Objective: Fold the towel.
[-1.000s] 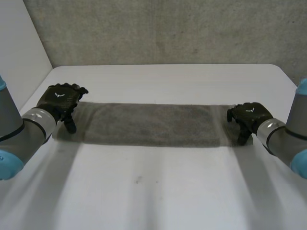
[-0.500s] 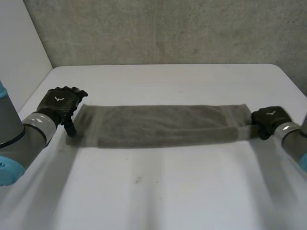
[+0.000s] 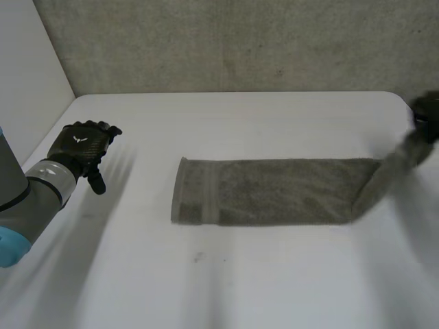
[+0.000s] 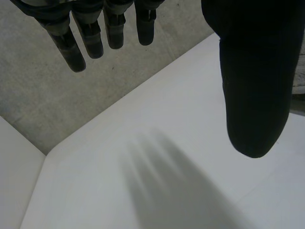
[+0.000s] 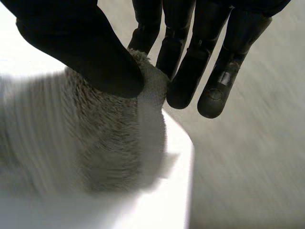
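Observation:
A grey towel [image 3: 274, 190] folded into a long strip lies across the middle of the white table [image 3: 226, 281]. Its right end rises off the table toward my right hand [image 3: 426, 110] at the table's far right edge. In the right wrist view my right hand [image 5: 95, 52] pinches that end of the towel [image 5: 105, 143] between thumb and fingers. My left hand [image 3: 82, 147] hovers open at the table's left side, well clear of the towel's left end. In the left wrist view its fingers [image 4: 81, 33] hang straight over bare table.
A grey wall [image 3: 233, 41] runs along the table's far edge. A white panel [image 3: 27, 75] stands at the left. The table's right edge lies just under my right hand.
My right hand shut on the towel's right end and pulled it right and up. The whole towel slid right, away from my left hand, which stayed open and hardly moved.

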Robot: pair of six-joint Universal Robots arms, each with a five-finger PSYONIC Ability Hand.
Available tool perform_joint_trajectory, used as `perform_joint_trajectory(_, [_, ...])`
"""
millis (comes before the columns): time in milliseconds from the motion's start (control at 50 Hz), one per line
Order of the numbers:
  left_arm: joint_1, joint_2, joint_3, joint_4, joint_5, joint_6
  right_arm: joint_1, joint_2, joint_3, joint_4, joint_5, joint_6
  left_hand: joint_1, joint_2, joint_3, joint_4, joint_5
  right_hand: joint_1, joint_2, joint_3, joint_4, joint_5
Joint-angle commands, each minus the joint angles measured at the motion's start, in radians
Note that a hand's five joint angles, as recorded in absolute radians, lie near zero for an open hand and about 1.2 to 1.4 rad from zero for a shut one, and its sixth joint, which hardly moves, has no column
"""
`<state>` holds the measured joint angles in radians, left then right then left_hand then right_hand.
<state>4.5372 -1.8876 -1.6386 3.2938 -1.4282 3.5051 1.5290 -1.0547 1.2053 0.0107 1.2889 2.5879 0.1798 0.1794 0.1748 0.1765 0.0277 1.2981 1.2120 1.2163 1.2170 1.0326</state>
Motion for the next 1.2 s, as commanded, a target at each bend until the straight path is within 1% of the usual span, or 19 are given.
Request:
perform_joint_trajectory(20, [0.005, 0.002, -0.001, 0.000, 0.000, -0.001, 0.383, 0.105, -0.202, 0.038, 0.023, 0.061, 0.004, 0.005, 0.009, 0.008, -0.018, 0.098, 0.184, 0.180, 0.179, 0.189])
perform_joint_trajectory(40, [0.008, 0.005, -0.001, 0.000, 0.000, -0.001, 0.464, 0.140, -0.246, 0.038, 0.027, 0.078, 0.004, 0.005, 0.009, 0.008, -0.018, 0.098, 0.184, 0.180, 0.179, 0.189])
perform_joint_trajectory(200, [0.010, 0.012, -0.004, 0.000, 0.000, -0.003, 0.723, 0.327, -0.424, 0.045, 0.030, 0.136, 0.001, 0.002, 0.006, 0.005, -0.021, 0.098, 0.184, 0.180, 0.179, 0.189])
perform_joint_trajectory(360, [0.010, 0.010, -0.006, 0.001, 0.000, -0.002, 0.812, 0.476, -0.480, 0.089, 0.021, 0.133, 0.001, 0.002, 0.006, 0.005, -0.021, 0.098, 0.184, 0.180, 0.179, 0.189])
perform_joint_trajectory(440, [0.011, 0.010, -0.007, 0.001, 0.000, -0.003, 0.826, 0.489, -0.478, 0.121, 0.012, 0.138, 0.001, 0.002, 0.006, 0.005, -0.021, 0.098, 0.184, 0.180, 0.179, 0.189])
perform_joint_trajectory(460, [0.011, 0.010, -0.007, 0.001, 0.000, -0.003, 0.826, 0.484, -0.472, 0.136, 0.006, 0.141, 0.001, 0.002, 0.006, 0.005, -0.021, -0.136, -0.050, -0.054, -0.055, -0.045])
perform_joint_trajectory(480, [0.011, 0.010, -0.007, 0.001, 0.000, -0.003, 0.826, 0.484, -0.472, 0.137, 0.006, 0.141, 0.001, 0.002, 0.006, 0.005, -0.021, -0.139, -0.052, -0.057, -0.057, -0.048])
perform_joint_trajectory(500, [0.011, 0.010, -0.006, 0.001, 0.000, -0.003, 0.824, 0.470, -0.467, 0.152, 0.007, 0.147, 0.001, 0.002, 0.006, 0.005, -0.021, -0.787, -0.701, -0.705, -0.706, -0.696])
perform_joint_trajectory(520, [0.010, 0.008, -0.006, 0.001, 0.000, -0.003, 0.820, 0.447, -0.458, 0.163, 0.012, 0.150, 0.001, 0.002, 0.006, 0.005, -0.021, -1.124, -1.037, -1.042, -1.042, -1.033])
perform_joint_trajectory(600, [0.006, 0.008, -0.004, 0.001, 0.000, -0.003, 0.809, 0.377, -0.415, 0.172, 0.016, 0.172, 0.001, 0.002, 0.006, 0.005, -0.021, -1.124, -1.037, -1.042, -1.042, -1.033])
perform_joint_trajectory(700, [-0.007, 0.008, -0.004, 0.018, 0.000, -0.003, 0.685, 0.239, -0.291, 0.169, 0.015, 0.230, 0.001, 0.002, 0.006, 0.005, -0.021, -1.124, -1.037, -1.042, -1.042, -1.033])
perform_joint_trajectory(800, [-0.020, 0.008, -0.006, 0.021, -0.001, -0.003, 0.541, 0.069, -0.040, 0.151, 0.012, 0.296, 0.001, 0.002, 0.006, 0.005, -0.021, -1.124, -1.037, -1.042, -1.042, -1.033])
perform_joint_trajectory(980, [-0.027, -0.001, -0.004, 0.023, 0.000, -0.001, 0.396, -0.011, 0.292, -0.014, 0.018, 0.271, -0.002, -0.001, 0.003, 0.002, -0.024, -1.124, -1.037, -1.042, -1.042, -1.033])
perform_joint_trajectory(1020, [-0.027, -0.002, -0.004, 0.023, 0.000, -0.003, 0.361, -0.011, 0.380, -0.093, 0.020, 0.230, -0.002, -0.001, 0.003, 0.002, -0.024, -0.898, -0.812, -0.816, -0.817, -0.807])
perform_joint_trajectory(1040, [-0.027, -0.004, -0.006, 0.023, 0.000, -0.003, 0.361, -0.011, 0.381, -0.094, 0.020, 0.230, -0.002, -0.001, 0.003, 0.002, -0.024, -0.896, -0.810, -0.814, -0.815, -0.805])
perform_joint_trajectory(1100, [-0.032, -0.004, -0.007, 0.023, 0.000, -0.003, 0.327, 0.004, 0.447, -0.155, 0.016, 0.157, -0.002, -0.001, 0.003, 0.002, -0.024, -0.340, -0.254, -0.258, -0.259, -0.249])
perform_joint_trajectory(1120, [-0.032, -0.004, -0.007, 0.023, 0.000, -0.003, 0.327, 0.004, 0.447, -0.155, 0.016, 0.156, -0.002, -0.001, 0.003, 0.002, -0.024, -0.338, -0.252, -0.256, -0.257, -0.247])
perform_joint_trajectory(1160, [-0.032, -0.002, -0.007, 0.021, -0.001, -0.003, 0.323, 0.022, 0.435, -0.161, 0.016, 0.132, -0.002, -0.001, 0.003, 0.002, -0.024, 0.076, 0.162, 0.158, 0.157, 0.167])
perform_joint_trajectory(1200, [-0.032, -0.001, -0.009, 0.021, -0.001, -0.003, 0.327, 0.022, 0.416, -0.164, 0.020, 0.138, -0.002, -0.001, 0.003, 0.002, -0.024, 0.098, 0.184, 0.180, 0.179, 0.189])
